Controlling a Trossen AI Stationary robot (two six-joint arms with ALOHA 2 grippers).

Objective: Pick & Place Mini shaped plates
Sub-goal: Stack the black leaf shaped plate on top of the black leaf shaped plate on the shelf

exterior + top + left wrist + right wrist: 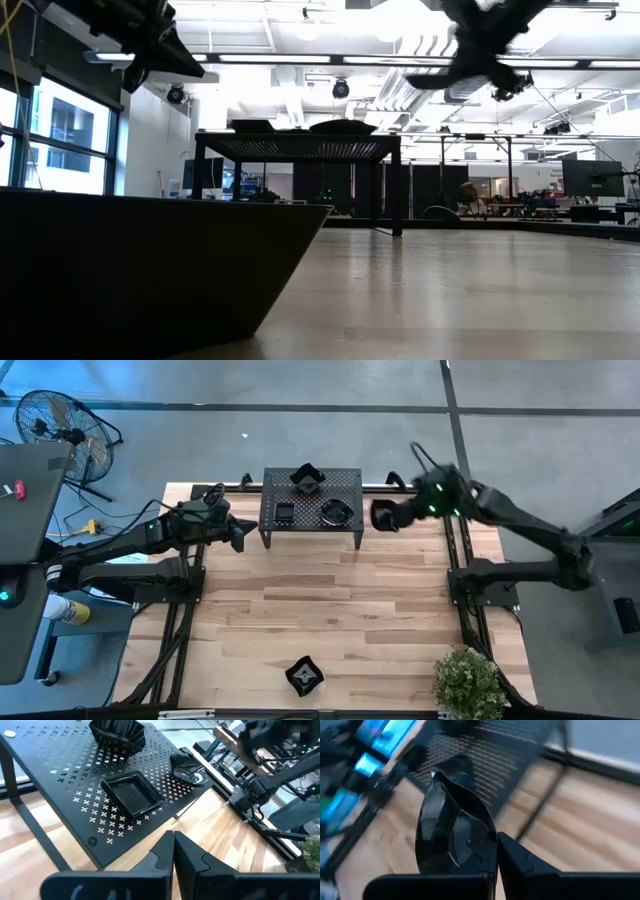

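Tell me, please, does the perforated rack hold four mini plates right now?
No, the high view shows only three dishes on the rack: a wavy one, a square one and a rounded one.

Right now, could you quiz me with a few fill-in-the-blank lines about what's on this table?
The rack carries ___ plates.
The right gripper is shut on a ___.
One lone plate sits on the table's near edge, beside a potted ___.
The left gripper holds ___.

Missing: three; plate; plant; nothing

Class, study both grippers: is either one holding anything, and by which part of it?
The right gripper pinches a glossy black mini plate by its rim. The left gripper is shut on nothing, beside the rack.
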